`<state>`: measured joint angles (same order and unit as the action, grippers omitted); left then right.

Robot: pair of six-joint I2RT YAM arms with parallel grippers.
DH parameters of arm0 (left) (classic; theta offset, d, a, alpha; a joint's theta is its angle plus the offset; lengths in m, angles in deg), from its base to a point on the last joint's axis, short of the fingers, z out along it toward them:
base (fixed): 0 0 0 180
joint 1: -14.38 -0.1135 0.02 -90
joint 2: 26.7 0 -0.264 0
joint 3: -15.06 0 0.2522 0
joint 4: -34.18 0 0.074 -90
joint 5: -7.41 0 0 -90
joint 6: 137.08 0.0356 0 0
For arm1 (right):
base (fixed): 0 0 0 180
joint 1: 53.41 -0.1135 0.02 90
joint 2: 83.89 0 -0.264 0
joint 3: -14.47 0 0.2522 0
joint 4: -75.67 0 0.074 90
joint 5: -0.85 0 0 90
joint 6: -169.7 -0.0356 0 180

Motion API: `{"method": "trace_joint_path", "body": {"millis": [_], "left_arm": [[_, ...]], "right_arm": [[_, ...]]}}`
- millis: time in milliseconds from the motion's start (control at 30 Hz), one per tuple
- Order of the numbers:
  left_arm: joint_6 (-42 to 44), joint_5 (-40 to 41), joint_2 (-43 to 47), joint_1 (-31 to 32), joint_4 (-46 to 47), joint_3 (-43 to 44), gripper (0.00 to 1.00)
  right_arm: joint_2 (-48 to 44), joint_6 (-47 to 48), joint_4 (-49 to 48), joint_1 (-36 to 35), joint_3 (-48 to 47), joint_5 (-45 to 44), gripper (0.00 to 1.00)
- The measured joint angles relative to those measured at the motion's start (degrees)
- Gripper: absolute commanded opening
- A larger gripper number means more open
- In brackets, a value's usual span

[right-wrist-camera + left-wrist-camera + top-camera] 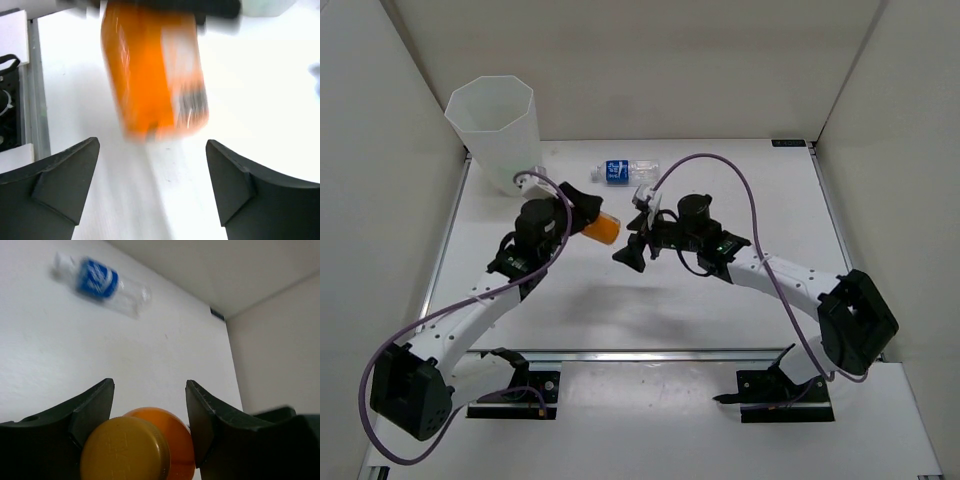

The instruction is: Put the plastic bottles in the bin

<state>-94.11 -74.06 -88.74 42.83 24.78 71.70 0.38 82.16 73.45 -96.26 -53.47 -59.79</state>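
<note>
From the top camera I am seeing the left gripper (586,214) closing on the orange bottle (604,229). The bottle's free end is sticking out toward the middle of the table (720,320). The right gripper (629,252) is sitting just beside that end, apart from it.

The left wrist camera is showing me the grip itself, which the overhead view is hiding. The bottle's cap (125,450) is facing the lens, and the two black fingers (75,425) are pressing in on the bottle from either side.

The right wrist camera is giving me the other end of the same bottle. It is blurred and hanging down from a dark shape at the top edge. That camera's own fingers (60,180) are standing wide apart with only bare table between them, so the right jaws are gaping and holding nothing.

Only the top camera is showing me the bin (490,125) clearly. It is standing upright at the far left of the table, near the left gripper.

The blue-label bottle (630,171) is lying on its side toward the far edge, well clear of both grippers. The left wrist camera is also catching it, smeared. The right wrist camera is not showing it clearly.
</note>
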Motion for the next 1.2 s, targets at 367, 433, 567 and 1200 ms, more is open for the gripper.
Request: {"method": "trace_joint_path", "body": {"millis": [367, 433, 567, 1200], "left_arm": [[28.0, 31.3, -15.3, -10.3, 5.5, 35.1, 0.0], [35.5, 36.4, -21.0, -10.8, 9.6, 43.1, 0.0], [44.4, 42.3, -32.4, -14.5, 14.7, 55.6, 0.01], [47.1, 50.4, -59.3, -22.9, 9.9, 85.0, 0.23]], "right_arm": [[-13.9, 0.8, 6.8, 6.0, -0.1, -0.5, 0.92], [-16.1, 1.0, 8.2, 8.9, 1.0, -0.7, 0.92], [-18.2, 0.7, 10.5, 16.3, 3.5, 0.1, 0.9], [-18.0, -6.5, 12.3, 33.5, 7.5, 6.2, 0.85]]}}
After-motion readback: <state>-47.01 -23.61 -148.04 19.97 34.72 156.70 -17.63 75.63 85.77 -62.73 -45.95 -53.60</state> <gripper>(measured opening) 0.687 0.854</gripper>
